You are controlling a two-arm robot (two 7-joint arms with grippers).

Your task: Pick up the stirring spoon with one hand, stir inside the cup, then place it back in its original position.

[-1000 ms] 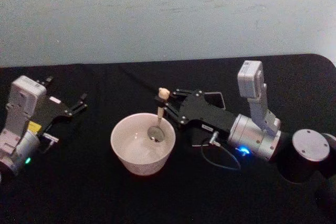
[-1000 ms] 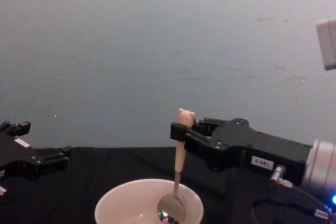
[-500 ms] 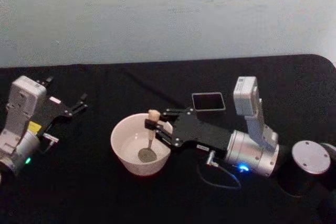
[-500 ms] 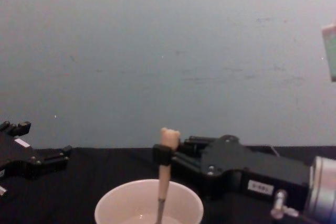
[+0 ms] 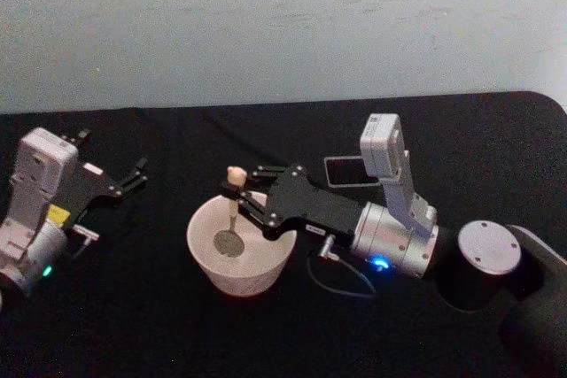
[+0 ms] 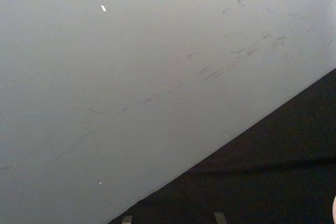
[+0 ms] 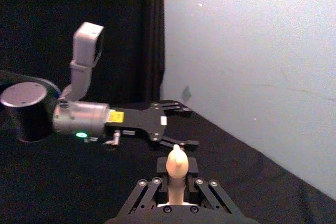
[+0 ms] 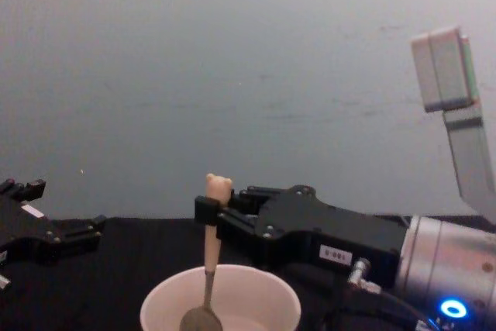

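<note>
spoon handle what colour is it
Beige, topped with a tiny bear head. The stirring spoon shows best in the chest view.

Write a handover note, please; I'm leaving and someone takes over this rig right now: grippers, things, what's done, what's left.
Right gripper: shut on the stirring spoon, which is upright with its bowl inside the cup.
Left gripper: open, parked on the left, holding nothing.
Done: spoon picked up and in the cup.
Left: finish stirring, then return the spoon, probably to the dark square holder behind the right arm.
</note>
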